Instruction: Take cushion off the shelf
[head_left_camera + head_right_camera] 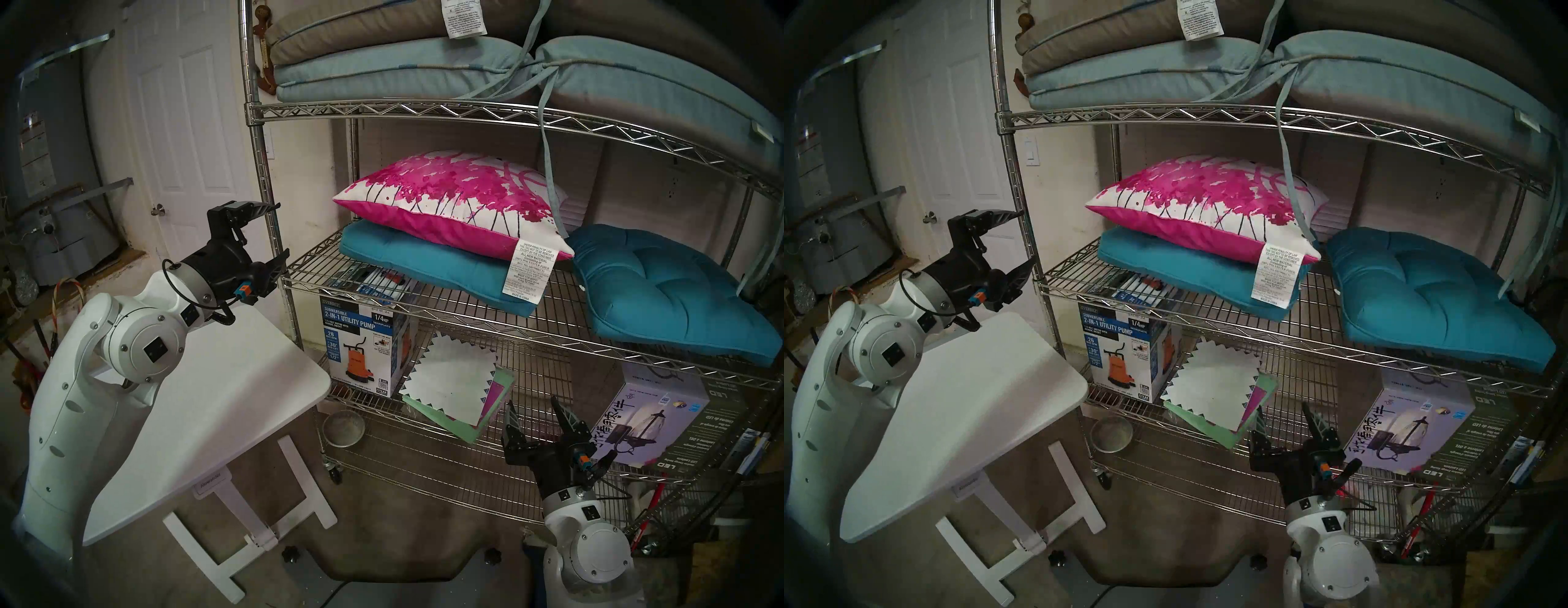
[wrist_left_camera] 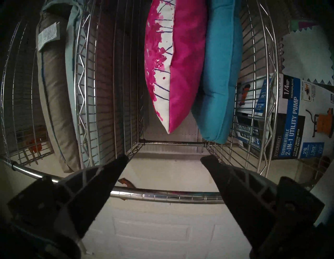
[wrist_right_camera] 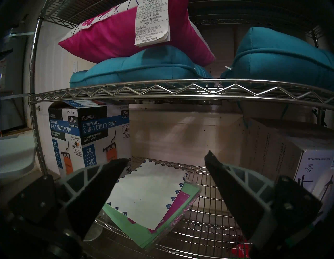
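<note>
The shelf (image 1: pixel 424 111) fills the head view; its middle tier holds the cushion (image 1: pixel 449 199), center frame, atop a teal pad (image 1: pixel 428 271). Only the right wrist view makes its label (image 3: pixel 152 21) readable. Left gripper (image 1: pixel 278 231) and right gripper (image 1: pixel 535 409) both gape, empty.

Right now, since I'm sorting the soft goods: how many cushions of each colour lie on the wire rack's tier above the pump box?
magenta-and-white cushion: 1
teal seat cushions: 2
Total: 3
</note>
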Robot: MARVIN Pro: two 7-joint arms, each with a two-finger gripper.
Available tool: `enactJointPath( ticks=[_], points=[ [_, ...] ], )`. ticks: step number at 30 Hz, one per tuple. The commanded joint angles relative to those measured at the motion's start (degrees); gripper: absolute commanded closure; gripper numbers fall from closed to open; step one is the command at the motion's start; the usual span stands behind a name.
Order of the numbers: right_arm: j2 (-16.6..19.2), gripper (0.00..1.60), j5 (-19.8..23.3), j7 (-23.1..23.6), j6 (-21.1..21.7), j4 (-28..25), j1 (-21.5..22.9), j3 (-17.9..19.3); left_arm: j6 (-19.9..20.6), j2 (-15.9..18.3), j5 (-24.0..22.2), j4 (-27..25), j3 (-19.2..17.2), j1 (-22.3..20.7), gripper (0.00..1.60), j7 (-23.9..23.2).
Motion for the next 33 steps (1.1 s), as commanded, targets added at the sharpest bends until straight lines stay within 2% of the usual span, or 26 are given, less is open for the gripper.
enactJointPath(
  ticks=[1,11,12,17,21,23,24,26,33],
  points=[
    [0.0,0.00,0.0,0.0,-0.3,-1.1,0.4,0.0,-0.4,-1.3,0.7,2.0,3.2,-6.6,0.00,1.0],
    [0.0,0.00,0.0,0.0,-0.3,-0.9,0.5,0.0,-0.4,-3.8,2.2,8.4,6.9,-13.3,0.00,1.1],
    [0.0,0.00,0.0,0.0,-0.3,-0.8,0.5,0.0,-0.5,-3.9,2.5,8.4,6.5,-12.4,0.00,1.4],
    [0.1,0.00,0.0,0.0,-0.3,-0.7,0.5,0.0,-0.8,-5.0,3.6,11.6,8.1,-16.0,0.00,1.3],
    [0.1,0.00,0.0,0.0,-0.3,-0.6,0.5,0.0,-1.2,-6.1,4.5,13.2,8.9,-17.3,0.00,1.5],
    [0.1,0.00,0.0,0.0,-0.3,-0.5,0.6,0.0,-1.5,-6.9,5.0,14.6,9.8,-19.1,0.00,1.4],
    [0.1,0.00,0.0,0.0,-0.3,-0.5,0.6,0.0,-1.6,-7.4,5.2,16.1,11.1,-22.1,0.00,0.8],
    [0.1,0.00,0.0,0.0,-0.3,-0.4,0.6,0.0,-1.8,-8.1,5.7,16.1,10.8,-20.4,0.00,1.5],
    [0.1,0.00,0.0,0.0,-0.3,-0.4,0.7,0.0,-2.6,-10.8,7.5,19.8,13.2,-24.5,0.00,1.5]
  ],
)
